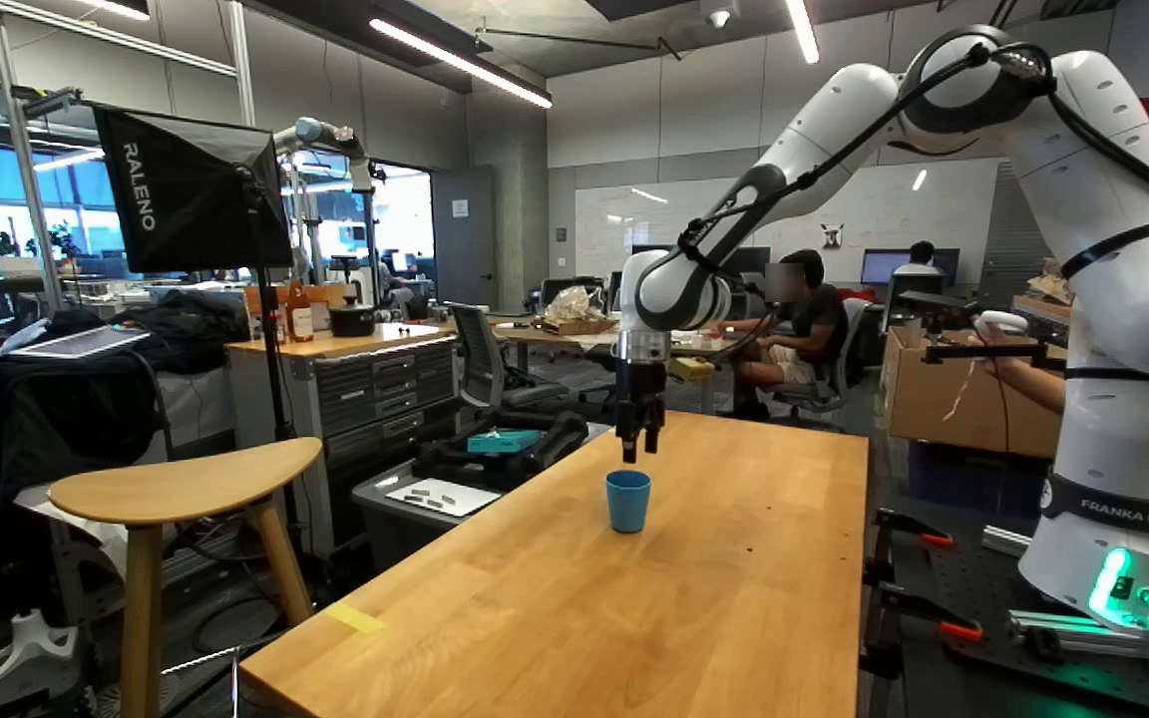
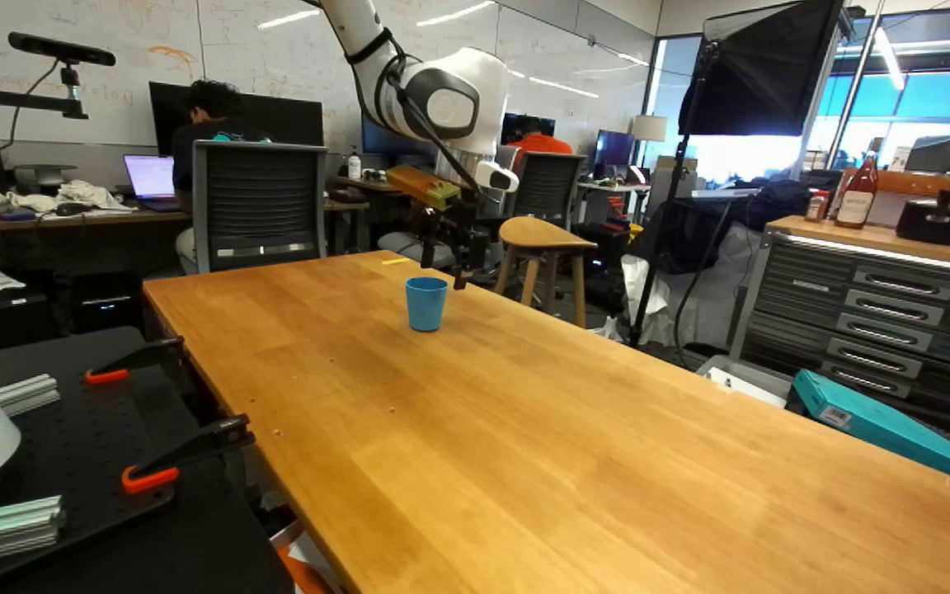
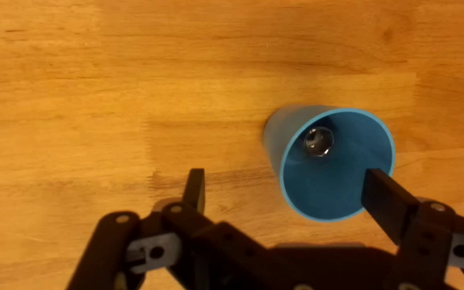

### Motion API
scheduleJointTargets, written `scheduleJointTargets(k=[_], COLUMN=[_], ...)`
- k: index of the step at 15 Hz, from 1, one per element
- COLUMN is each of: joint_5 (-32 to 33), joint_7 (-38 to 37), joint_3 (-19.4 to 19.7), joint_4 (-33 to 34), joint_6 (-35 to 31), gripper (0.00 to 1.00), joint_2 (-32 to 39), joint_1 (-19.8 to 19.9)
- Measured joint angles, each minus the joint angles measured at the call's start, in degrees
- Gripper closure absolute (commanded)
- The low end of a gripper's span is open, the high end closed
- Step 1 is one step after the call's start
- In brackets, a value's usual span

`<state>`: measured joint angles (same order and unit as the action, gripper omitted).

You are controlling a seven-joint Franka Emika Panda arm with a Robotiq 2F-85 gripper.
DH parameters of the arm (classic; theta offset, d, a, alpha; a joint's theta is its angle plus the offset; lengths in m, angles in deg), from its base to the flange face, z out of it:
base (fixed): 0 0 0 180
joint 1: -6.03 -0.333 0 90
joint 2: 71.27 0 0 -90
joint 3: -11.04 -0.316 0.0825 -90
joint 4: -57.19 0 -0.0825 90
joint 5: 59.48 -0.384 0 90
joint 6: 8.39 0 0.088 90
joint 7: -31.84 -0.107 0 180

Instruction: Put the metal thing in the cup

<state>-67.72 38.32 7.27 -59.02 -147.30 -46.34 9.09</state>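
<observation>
The small blue cup [image 1: 627, 502] stands upright on the wooden table, and it also shows in an exterior view [image 2: 425, 305] and in the wrist view [image 3: 336, 177]. A shiny round metal thing [image 3: 319, 141] lies inside the cup at its bottom in the wrist view; the cup wall hides it in both exterior views. My gripper [image 1: 640, 451] hangs just above the cup, pointing down, also seen in an exterior view [image 2: 445, 274]. In the wrist view the gripper [image 3: 284, 171] is wide open with nothing between its fingers; the right finger overlaps the cup's rim in the picture.
The long wooden table [image 1: 734, 578] carries the cup. A wooden stool [image 1: 186, 484] stands near one table end. A grey bin [image 1: 385, 509] with a white sheet of small pieces sits beside the table. Black and orange clamps [image 2: 186, 450] line the edge by the robot base.
</observation>
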Motion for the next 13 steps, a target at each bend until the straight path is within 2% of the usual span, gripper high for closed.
scheduleJointTargets(k=[4, 10, 13], joint_5=[2.25, 7.36, 7.4], joint_7=[1.22, 6.38, 6.57], joint_3=[1.27, 4.21, 4.31], joint_4=[1.91, 5.91, 5.93], joint_6=[0.94, 9.61, 10.12], gripper=[0.0, 0.0, 0.0], joint_2=[-0.44, -4.33, -4.52], joint_1=[0.24, 1.66, 1.89])
